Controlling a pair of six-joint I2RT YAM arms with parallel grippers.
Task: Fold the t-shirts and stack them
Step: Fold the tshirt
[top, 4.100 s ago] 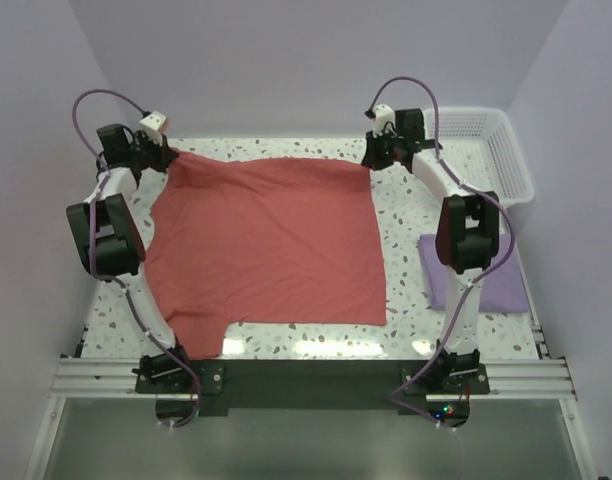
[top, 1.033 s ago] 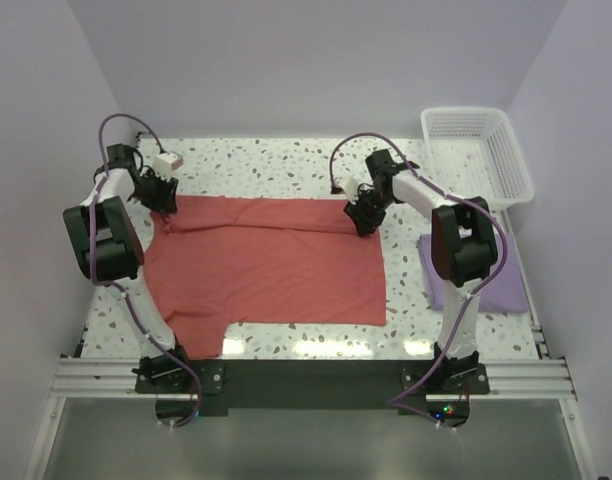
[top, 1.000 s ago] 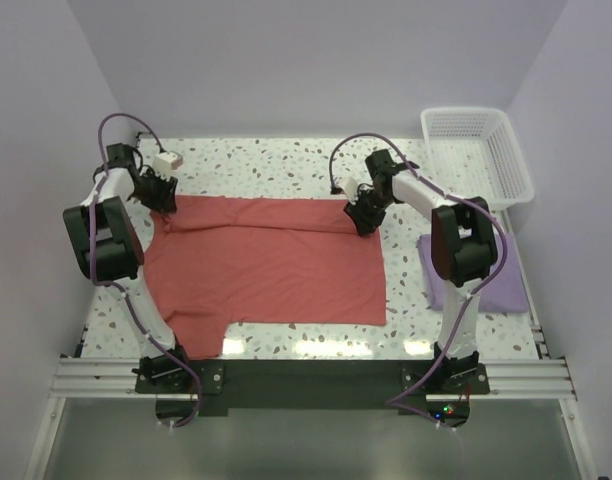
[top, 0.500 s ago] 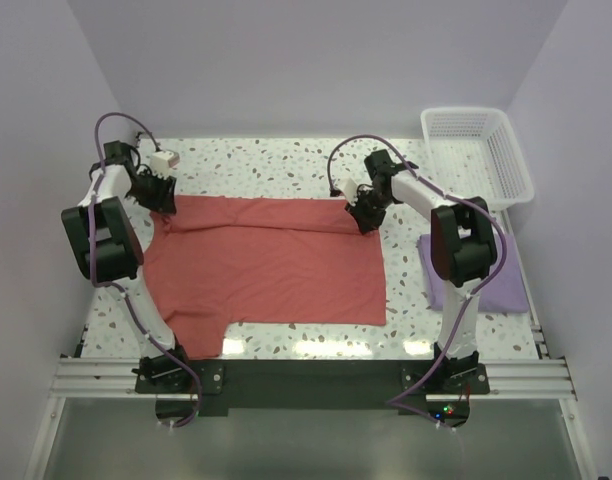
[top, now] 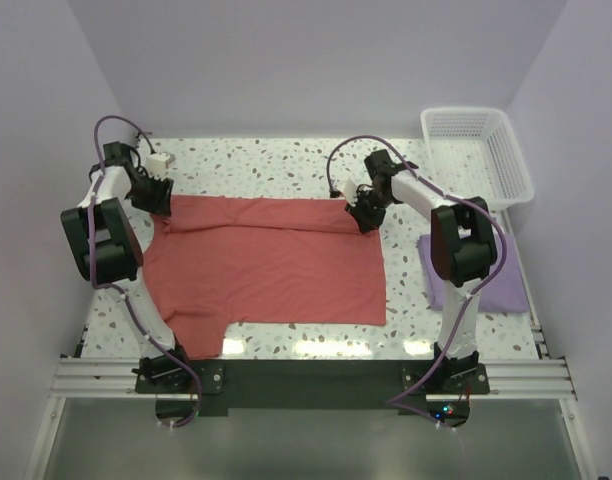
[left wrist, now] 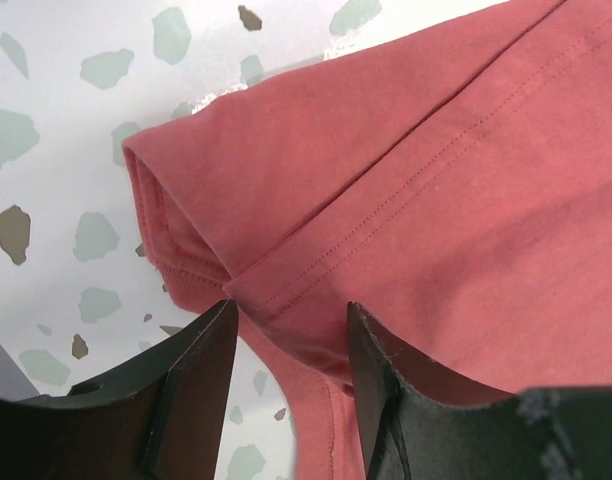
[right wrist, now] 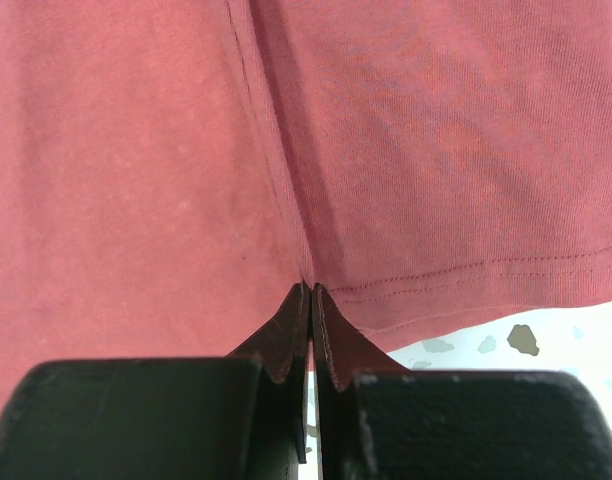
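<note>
The red t-shirt lies flat on the table. Its far portion is doubled over toward the near side, forming a straight folded edge along the far side. One short sleeve extends at the near-left corner.

The left gripper is positioned at the far-left corner of this fold. Its fingers stand apart. In the left wrist view, the doubled corner and its stitched hem lie directly ahead of the fingertips, with cloth running into the gap between them. The fingers do not press on the cloth. Speckled table surface shows to the left of the corner.

The right gripper is positioned at the far-right corner of the same fold. Its fingers are pressed fully together. The tips meet at a crease in the red cloth that runs straight ahead of them, and a stitched hem crosses just to the right of the tips. It cannot be determined whether any cloth is caught between the tips.

The lavender t-shirt lies as a folded rectangle to the right of the right gripper and nearer the arm bases. It is apart from the red t-shirt and partly covered by the right arm.

A white lattice basket stands at the table's far-right corner, beyond the lavender t-shirt.
</note>
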